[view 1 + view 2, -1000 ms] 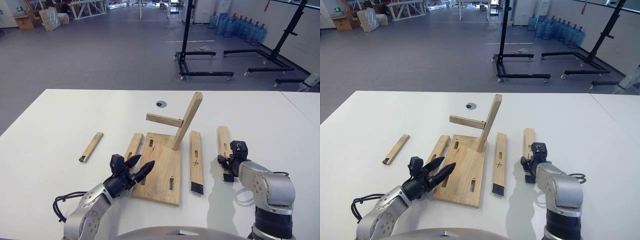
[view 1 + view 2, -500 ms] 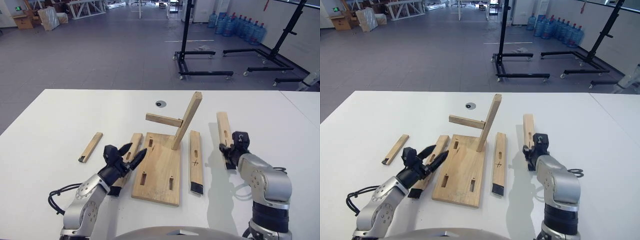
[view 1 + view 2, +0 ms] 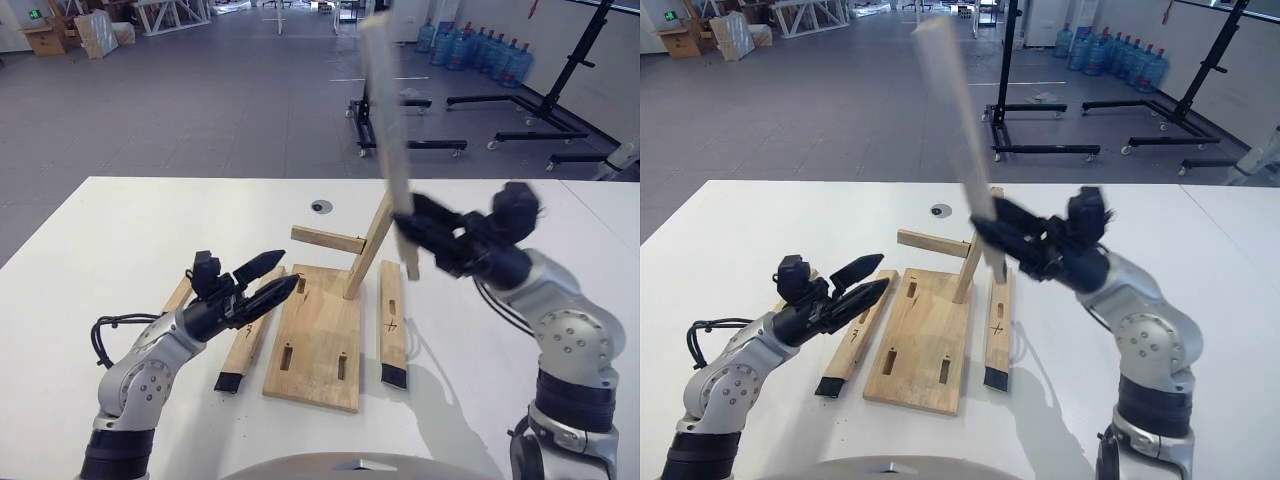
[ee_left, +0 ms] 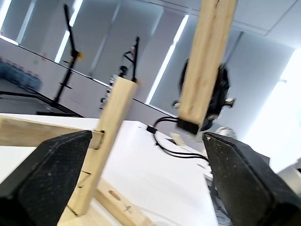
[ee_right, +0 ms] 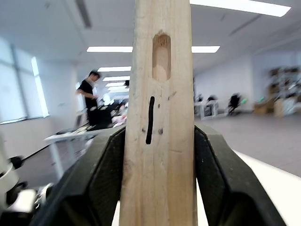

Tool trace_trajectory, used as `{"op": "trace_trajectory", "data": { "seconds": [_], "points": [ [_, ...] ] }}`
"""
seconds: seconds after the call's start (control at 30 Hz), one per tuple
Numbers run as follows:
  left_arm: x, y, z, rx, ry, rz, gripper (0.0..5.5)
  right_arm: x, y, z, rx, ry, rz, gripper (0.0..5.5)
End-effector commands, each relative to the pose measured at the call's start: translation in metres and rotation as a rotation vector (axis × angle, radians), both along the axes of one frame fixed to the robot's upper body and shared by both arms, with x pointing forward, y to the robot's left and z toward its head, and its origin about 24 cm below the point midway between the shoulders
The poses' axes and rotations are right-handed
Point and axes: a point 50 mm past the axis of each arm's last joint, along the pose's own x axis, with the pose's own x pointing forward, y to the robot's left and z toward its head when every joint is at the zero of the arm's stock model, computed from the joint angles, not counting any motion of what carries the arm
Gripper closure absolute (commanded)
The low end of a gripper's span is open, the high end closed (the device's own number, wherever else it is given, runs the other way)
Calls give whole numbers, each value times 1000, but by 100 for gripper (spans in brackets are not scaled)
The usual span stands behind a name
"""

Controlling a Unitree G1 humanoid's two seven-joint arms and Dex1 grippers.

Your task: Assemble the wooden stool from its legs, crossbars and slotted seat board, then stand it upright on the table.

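Starting at 9 o'clock from the seat board [image 3: 315, 335], you have a broad stretch of white table [image 3: 90, 230] running out to its left edge. A short crossbar [image 3: 177, 297] lies there, half hidden behind your left arm; I take it for a crossbar by its length alone.

Your left gripper [image 3: 282, 270] hovers just left of the board with its jaws spread wide, holding nothing and pointing toward 3 o'clock. Under it a flat leg [image 3: 248, 340] lies just beside the board's left edge, dark end toward 6 o'clock.

The board lies flat and shows you three open slots. At its 1 o'clock corner a standing leg [image 3: 372, 245] leans toward 1 o'clock. A second crossbar [image 3: 328, 240] juts from it toward 9 o'clock, off the table.

At 3 o'clock a second flat leg [image 3: 392, 320] lies just beside the board's right edge.

Your right gripper [image 3: 412, 226] is raised at 2 o'clock, clamped on a raised leg [image 3: 387, 120]. That leg stands steep, its lower end hanging near the standing leg. In the right wrist view the fingers [image 5: 94, 179] press both its sides.

Your count: four legs, two crossbars, one board.

Beyond the right arm the tabletop runs to a seam with a neighbouring table [image 3: 612, 210]. A round grommet [image 3: 321, 208] sits at 12 o'clock, short of the far edge.
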Motion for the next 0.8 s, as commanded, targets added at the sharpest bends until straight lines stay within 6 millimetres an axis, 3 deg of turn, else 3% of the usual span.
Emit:
{"op": "trace_trajectory", "data": {
  "seconds": [0.03,0.17,0.37,0.8],
  "points": [
    [1,-5,5,1,1,-86,120,5,17,-30,-77,43,81,346],
    [7,-9,9,3,-3,-119,120,4,32,-58,-148,78,171,346],
    [12,-7,16,-34,-35,-100,120,7,35,-69,-183,65,202,346],
    [7,-7,21,-142,-12,-115,313,4,31,-72,-237,65,221,346]
  ]
}}
